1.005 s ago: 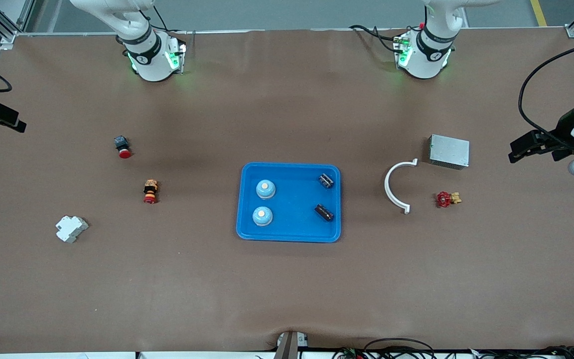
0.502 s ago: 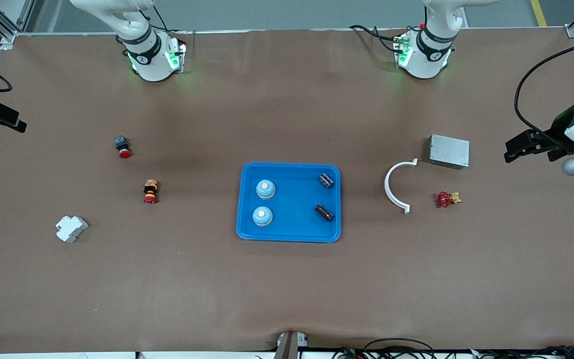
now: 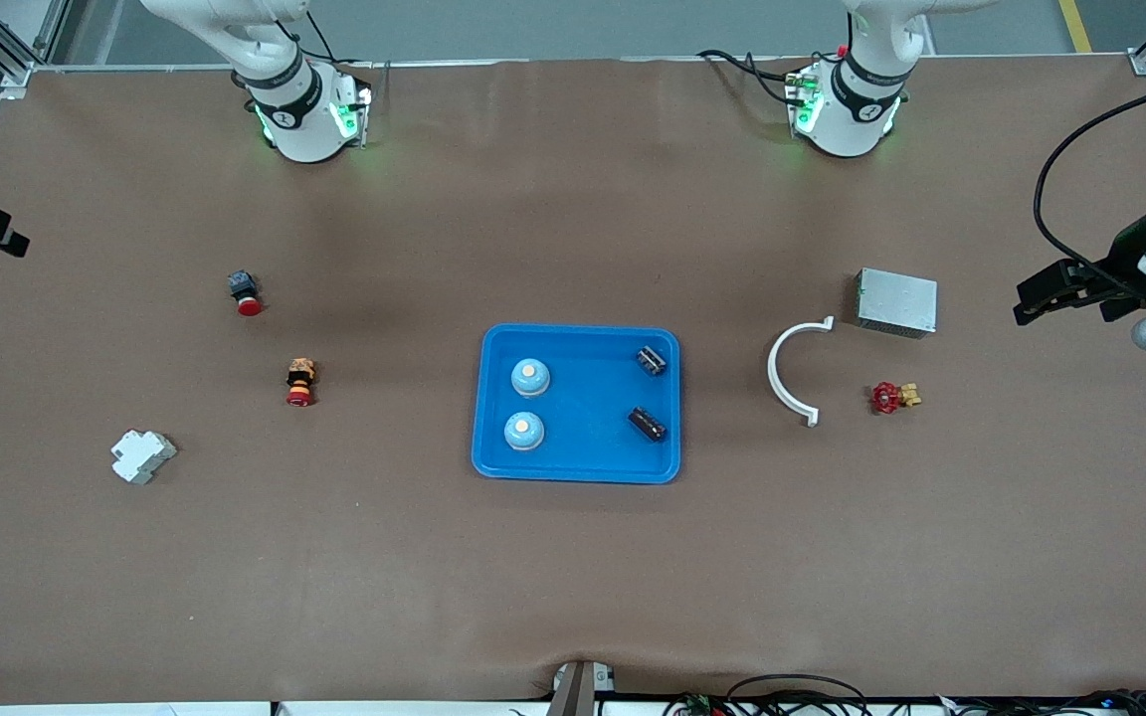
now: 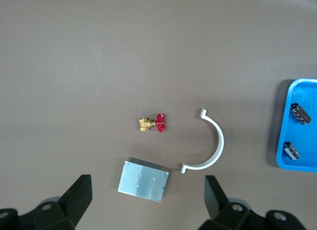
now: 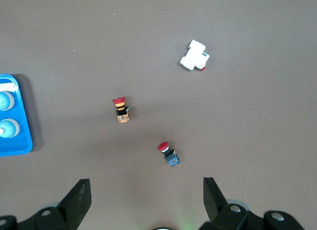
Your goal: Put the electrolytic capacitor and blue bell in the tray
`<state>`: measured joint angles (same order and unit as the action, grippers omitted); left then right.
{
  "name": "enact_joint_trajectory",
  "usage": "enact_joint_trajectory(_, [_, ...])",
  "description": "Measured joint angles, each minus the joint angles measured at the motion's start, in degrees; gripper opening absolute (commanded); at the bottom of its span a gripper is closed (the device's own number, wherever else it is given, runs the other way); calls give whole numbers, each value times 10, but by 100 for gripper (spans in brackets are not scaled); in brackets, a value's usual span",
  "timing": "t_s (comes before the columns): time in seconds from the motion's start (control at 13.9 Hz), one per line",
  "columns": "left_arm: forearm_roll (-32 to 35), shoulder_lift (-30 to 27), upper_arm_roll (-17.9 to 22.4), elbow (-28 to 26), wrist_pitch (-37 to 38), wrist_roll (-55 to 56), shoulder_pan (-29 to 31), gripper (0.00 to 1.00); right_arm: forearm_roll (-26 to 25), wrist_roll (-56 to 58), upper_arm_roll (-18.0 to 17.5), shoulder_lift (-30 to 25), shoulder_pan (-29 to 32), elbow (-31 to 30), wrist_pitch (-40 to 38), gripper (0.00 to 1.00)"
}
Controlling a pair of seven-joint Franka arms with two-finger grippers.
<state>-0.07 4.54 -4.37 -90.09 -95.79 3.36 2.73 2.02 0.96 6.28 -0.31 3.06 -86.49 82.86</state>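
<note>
Left hand [image 3: 1026,303] released, empty, over the surface edge at 3 o'clock from the tray [image 3: 493,467]; it has barely drifted. Right hand [image 3: 11,242] released, empty, at 10 o'clock, pulled further out. Bells [image 3: 530,376] sit in the tray's 9 o'clock half, capacitors [image 3: 650,360] in its 3 o'clock half, unmoved. Task looks done; arms clearing off.

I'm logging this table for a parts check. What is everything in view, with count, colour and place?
tray: 1, bright blue, mid-table
bells: 2, light blue, in tray, toward right arm's end
capacitors: 2, dark, in tray, toward left arm's end
push buttons: 2, red-capped, toward right arm's end
white block: 1, near those
curved bracket: 1, white, beside tray
metal box: 1, grey
valve: 1, red and brass
left gripper: open, above box
right gripper: open, above buttons
</note>
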Motion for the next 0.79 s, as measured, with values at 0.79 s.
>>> enact_joint_trajectory(0.79, [0,8,-1,0,0,0,-4,100,3,0,-4,0,0,0,13,100])
